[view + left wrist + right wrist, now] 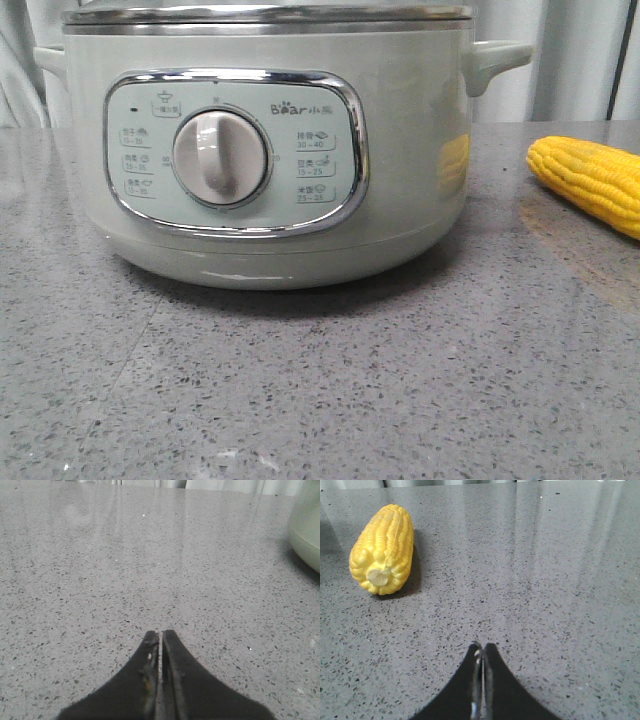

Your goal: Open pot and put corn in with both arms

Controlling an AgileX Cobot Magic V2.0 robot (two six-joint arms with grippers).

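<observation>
The pot point(265, 150) is big and pale green, and it fills the middle and upper left of the front view, sitting on the gray speckled counter point(320, 390). Its lid point(268, 14) is on top, and only the shiny rim of the lid shows at the very top of the frame. The round dial point(221, 158) faces the camera. The corn point(590, 180) is bright yellow and lies on the counter at the right edge of the front view, near the pot but not touching it. In the right wrist view the corn point(383, 548) lies in the upper left of the frame, with its cut end showing. The right gripper point(483, 652) is at the bottom middle of that view, with its two tips pressed together and nothing in them, and it is well apart from the corn. The left gripper point(161, 639) is at the bottom middle of its view, also pressed together and empty, with a bit of the pot point(306, 527) at the right edge. I think nothing has been done yet. The lid looks smooth and could slip and fall if it is pinched badly. The corn is round, so a push from one side could make it roll away. If the lid stays on, the corn cannot go in.
</observation>
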